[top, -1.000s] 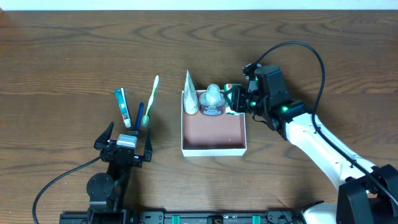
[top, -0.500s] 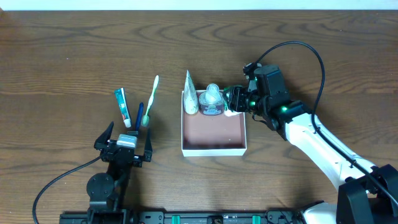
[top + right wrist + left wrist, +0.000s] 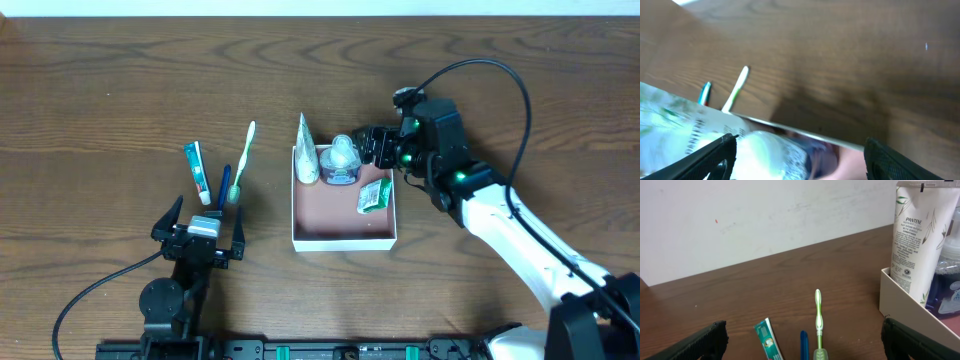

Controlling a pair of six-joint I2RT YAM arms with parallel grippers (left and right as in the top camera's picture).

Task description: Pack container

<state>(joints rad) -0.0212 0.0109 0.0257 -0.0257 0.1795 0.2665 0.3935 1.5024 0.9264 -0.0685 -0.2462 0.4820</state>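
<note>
The container [image 3: 345, 239] is a shallow white box with a pinkish-brown floor at the table's middle. In it stand a white Pantene tube [image 3: 306, 150] and a clear bottle with a blue label [image 3: 342, 160] along the far wall, and a small green packet [image 3: 374, 195] lies at its right side. My right gripper [image 3: 375, 147] is open and empty just above the container's far right corner. My left gripper [image 3: 198, 232] is open and empty, near the front left. A green toothpaste tube [image 3: 197, 171], a blue pen [image 3: 224, 186] and a green toothbrush [image 3: 240, 160] lie on the table beyond it.
The left wrist view shows the toothpaste tube [image 3: 767, 341], razor [image 3: 803, 344] and toothbrush [image 3: 817, 317] between the fingers, and the container's left wall [image 3: 900, 305] with the Pantene tube [image 3: 917, 240]. The right arm's black cable [image 3: 480, 75] arcs above the table.
The green packet has left my right gripper and now lies on the container's floor at the right. The right gripper has opened and drawn slightly back. The left arm has not moved.
</note>
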